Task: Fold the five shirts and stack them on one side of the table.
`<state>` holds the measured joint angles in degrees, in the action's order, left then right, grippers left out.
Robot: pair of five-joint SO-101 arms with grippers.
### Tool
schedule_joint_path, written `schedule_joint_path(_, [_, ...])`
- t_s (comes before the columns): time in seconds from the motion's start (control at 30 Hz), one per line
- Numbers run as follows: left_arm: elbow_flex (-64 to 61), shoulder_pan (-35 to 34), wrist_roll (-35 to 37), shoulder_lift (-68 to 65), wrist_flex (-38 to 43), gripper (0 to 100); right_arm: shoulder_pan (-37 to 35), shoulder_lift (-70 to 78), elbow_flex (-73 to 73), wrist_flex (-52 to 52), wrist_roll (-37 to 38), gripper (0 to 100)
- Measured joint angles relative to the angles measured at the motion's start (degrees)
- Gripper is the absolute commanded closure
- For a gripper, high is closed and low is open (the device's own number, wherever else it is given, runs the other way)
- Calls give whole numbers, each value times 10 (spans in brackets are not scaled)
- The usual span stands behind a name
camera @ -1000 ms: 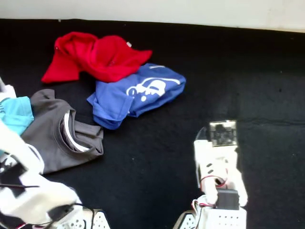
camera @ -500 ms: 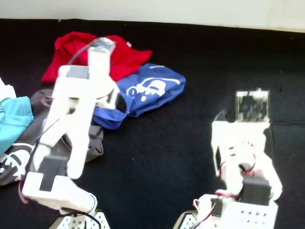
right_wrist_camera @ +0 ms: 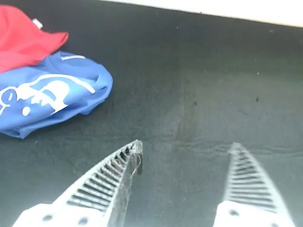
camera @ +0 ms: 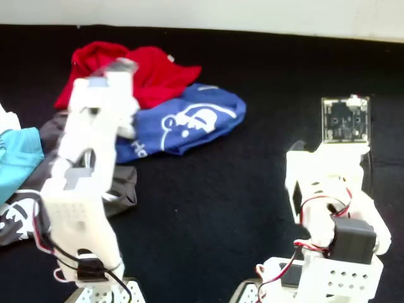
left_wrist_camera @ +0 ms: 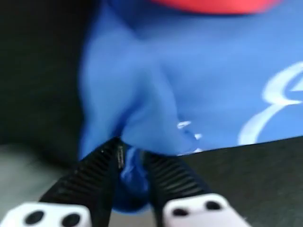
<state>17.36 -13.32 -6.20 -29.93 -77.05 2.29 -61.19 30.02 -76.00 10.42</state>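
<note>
- The left claw (left_wrist_camera: 130,158) is clamped on a bunched fold of the blue shirt (left_wrist_camera: 189,85), with the fabric pinched between its ribbed fingers.
- The rest of the blue shirt spreads out ahead of that claw on the black table (camera: 252,189), white print facing up.
- The red shirt (camera: 148,72) lies crumpled just beyond the blue one, touching its far edge.
- The right claw (right_wrist_camera: 186,145) hangs over bare black cloth, fingers spread wide and gripping nothing; the blue shirt lies ahead of it, well off to its left.
- A grey shirt (camera: 123,186) and a teal shirt (camera: 16,158) lie beside the left arm, on the side away from the right claw.
</note>
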Motion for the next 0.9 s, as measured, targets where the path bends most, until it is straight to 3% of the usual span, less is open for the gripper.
schedule_joint_path(0.13, [102,-78,-2,12,-116,991,0,-1,40,14,0,821])
schedule_joint_path(0.27, [219,-159,-56,76,-215,991,0,-1,62,36,0,771])
schedule_joint_path(0.47, [328,-310,-149,185,-236,991,-24,-1,62,45,0,738])
schedule_joint_path(0.63, [389,-451,-177,218,-152,991,-58,-1,62,55,-25,737])
schedule_joint_path(0.9, [400,-625,-178,221,98,991,-87,128,43,80,-42,737])
